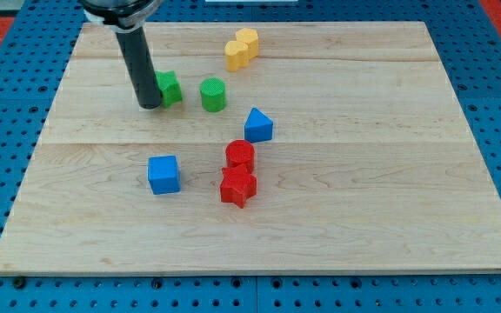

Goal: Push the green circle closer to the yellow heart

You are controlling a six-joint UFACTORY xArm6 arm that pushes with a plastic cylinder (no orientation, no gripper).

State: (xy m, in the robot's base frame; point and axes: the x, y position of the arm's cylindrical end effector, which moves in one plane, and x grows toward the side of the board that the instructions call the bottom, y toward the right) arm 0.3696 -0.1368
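The green circle (213, 94), a short cylinder, stands on the wooden board toward the view's top, left of centre. The yellow heart (242, 49) lies above and to the right of it, near the top edge, with a gap between them. My tip (149, 105) rests on the board to the left of the circle. A second green block (170, 88), of unclear shape, sits between my tip and the circle, touching or almost touching the rod's right side. A small gap separates this block from the circle.
A blue triangular block (258, 126) lies below and right of the circle. Two red blocks (240, 156) (237, 186) sit close together near the board's centre. A blue cube (163, 174) lies to their left. The wooden board (390, 174) rests on a blue pegboard.
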